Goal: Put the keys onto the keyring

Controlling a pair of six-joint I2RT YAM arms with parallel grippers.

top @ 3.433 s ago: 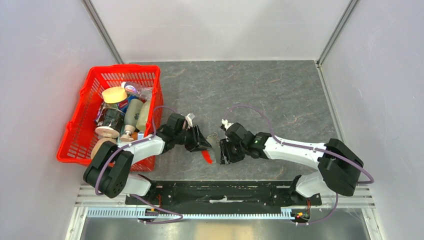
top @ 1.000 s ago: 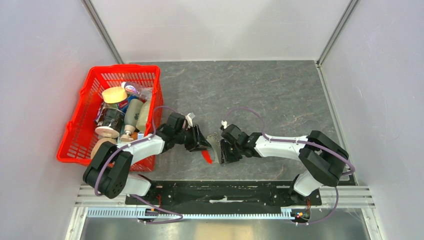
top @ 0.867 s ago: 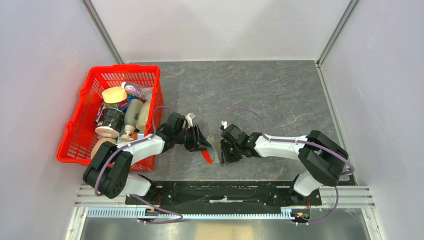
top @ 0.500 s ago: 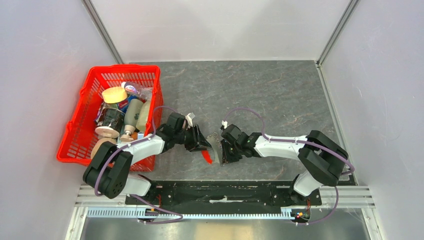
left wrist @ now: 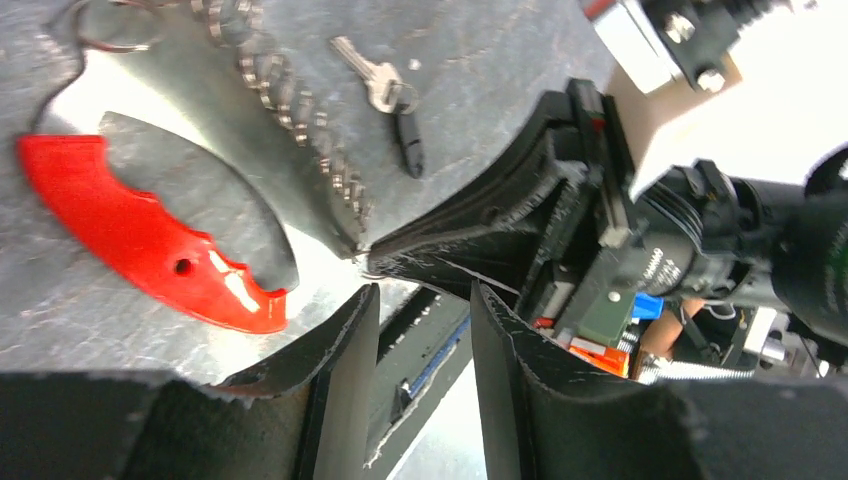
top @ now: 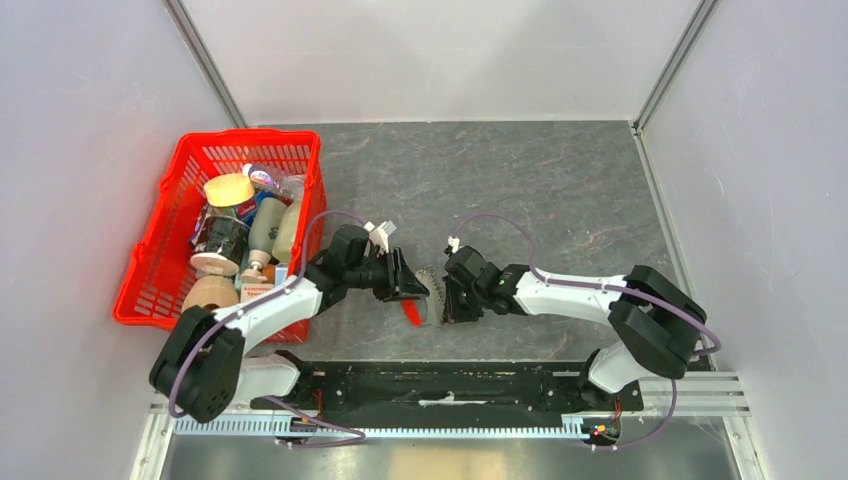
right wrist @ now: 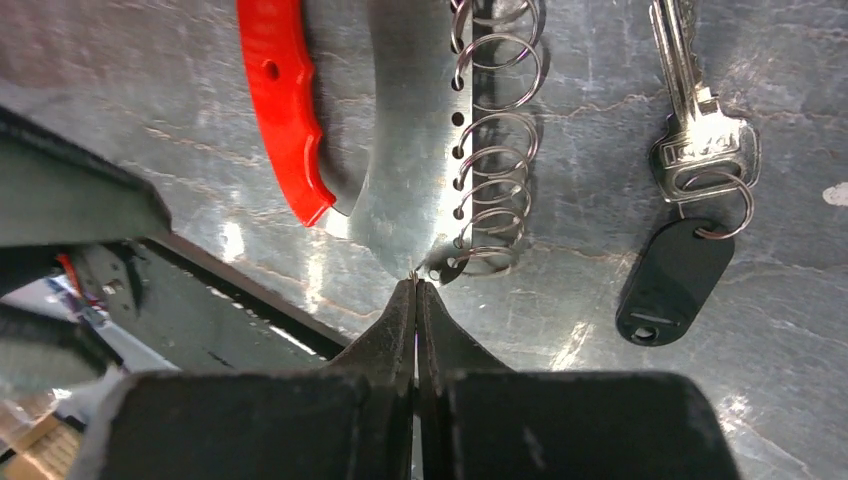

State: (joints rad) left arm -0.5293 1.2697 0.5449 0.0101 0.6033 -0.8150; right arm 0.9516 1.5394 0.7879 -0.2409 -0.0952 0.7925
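Two light, stiff, slippery things: right gripper (right wrist: 416,290) pinches the keyring (right wrist: 410,150) by its thin tip, left gripper (left wrist: 422,300) gapes narrowly, empty; the keys (right wrist: 700,150) seem best gripped by the fob (right wrist: 675,270).

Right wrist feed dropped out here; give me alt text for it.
Jaws of the right gripper are shut on the near tip of the keyring, red strip on its left, row of rings on its right. The keys lie flat on the table further right, not attached to it.

White links (top: 570,292), black joints (top: 655,330), purple cables (top: 492,214), possibly rough-edged black pincer fingers (left wrist: 345,370)
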